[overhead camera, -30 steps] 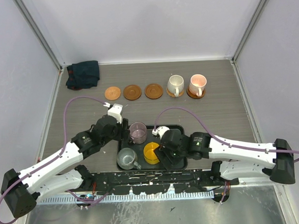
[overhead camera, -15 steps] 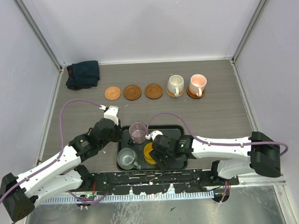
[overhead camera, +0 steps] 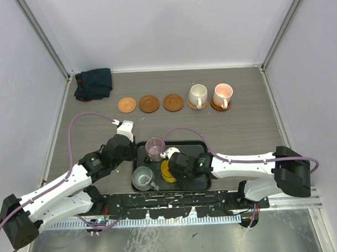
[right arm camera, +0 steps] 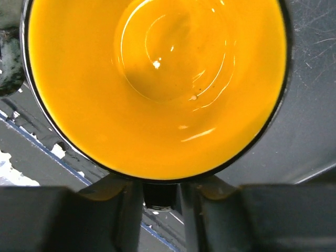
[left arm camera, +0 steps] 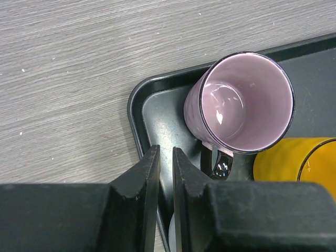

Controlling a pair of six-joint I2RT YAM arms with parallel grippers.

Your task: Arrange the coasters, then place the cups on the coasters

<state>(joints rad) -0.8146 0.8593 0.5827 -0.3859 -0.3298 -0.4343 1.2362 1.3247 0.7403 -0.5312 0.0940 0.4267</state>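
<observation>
Three bare coasters lie in a row at the back. To their right, the cream cup and pink cup each stand on a coaster. The purple cup, grey-green cup and yellow cup stand in the black tray. My left gripper hangs above the tray's left rim, its jaws nearly together, beside the purple cup. My right gripper is closing on the dark handle of the yellow cup.
A dark folded cloth lies in the back left corner. Grey walls close the table on three sides. A black rail with the arm bases runs along the near edge, just in front of the tray.
My right gripper came down to the yellow cup and is closing on its handle. My left gripper barely moved and partly closed.
</observation>
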